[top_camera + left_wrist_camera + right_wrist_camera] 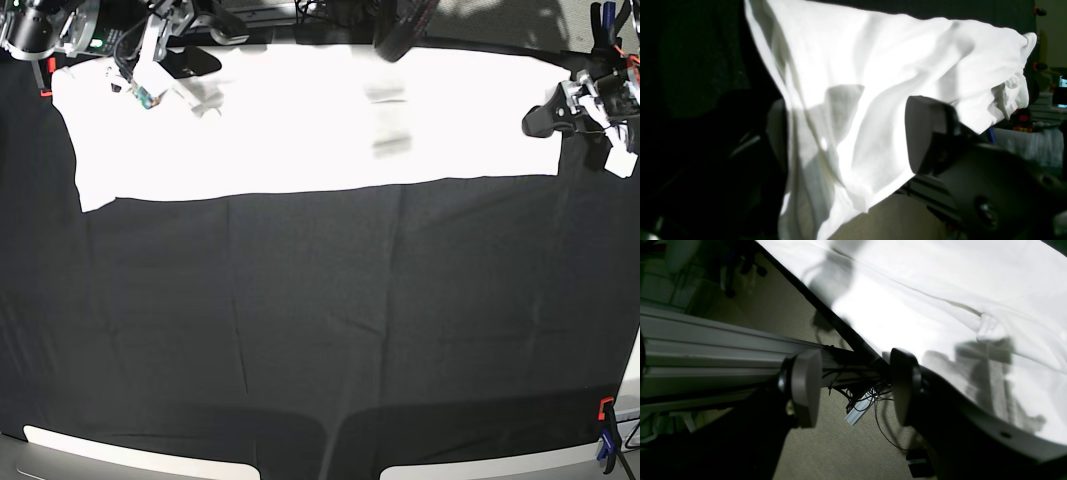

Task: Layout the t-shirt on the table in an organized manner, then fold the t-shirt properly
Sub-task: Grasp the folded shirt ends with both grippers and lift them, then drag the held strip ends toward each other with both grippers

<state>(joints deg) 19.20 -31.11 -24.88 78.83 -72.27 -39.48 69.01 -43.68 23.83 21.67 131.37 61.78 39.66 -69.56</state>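
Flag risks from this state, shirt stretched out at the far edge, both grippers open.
1. The t-shirt lies along the far edge of the table; the left wrist view shows cloth past it, so it may slide off.
2. The right gripper is open past the edge, over floor; closing there would likely catch nothing.
3. Wrinkles by the left gripper could get folded in.

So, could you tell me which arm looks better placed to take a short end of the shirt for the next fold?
Probably the left gripper: its open jaws sit right at the t-shirt end edge. The right gripper, also open, points off the table edge.
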